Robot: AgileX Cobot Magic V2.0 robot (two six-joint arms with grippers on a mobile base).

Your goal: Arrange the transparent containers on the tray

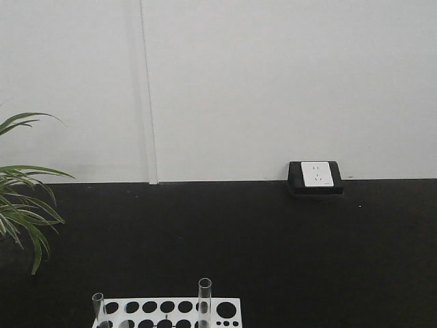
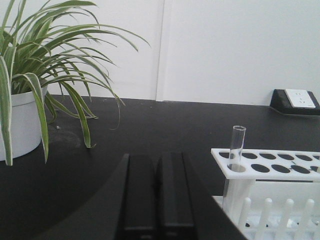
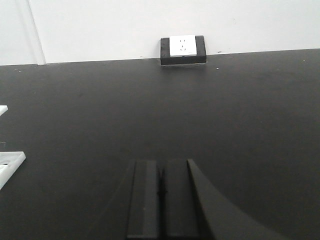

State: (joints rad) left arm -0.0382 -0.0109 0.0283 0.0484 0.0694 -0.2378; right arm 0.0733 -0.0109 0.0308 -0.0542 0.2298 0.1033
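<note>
Two clear glass test tubes stand upright in a white rack at the bottom of the front view: one near the middle, one at the rack's left corner. In the left wrist view a test tube stands in the rack's near corner hole, to the right of my left gripper, which is shut and empty. My right gripper is shut with nothing in it, over bare black table. The yellow tray is out of view.
A potted spider plant in a white pot stands at the left. A white wall socket in a black housing sits at the table's back edge. The rack's corner shows left of the right gripper.
</note>
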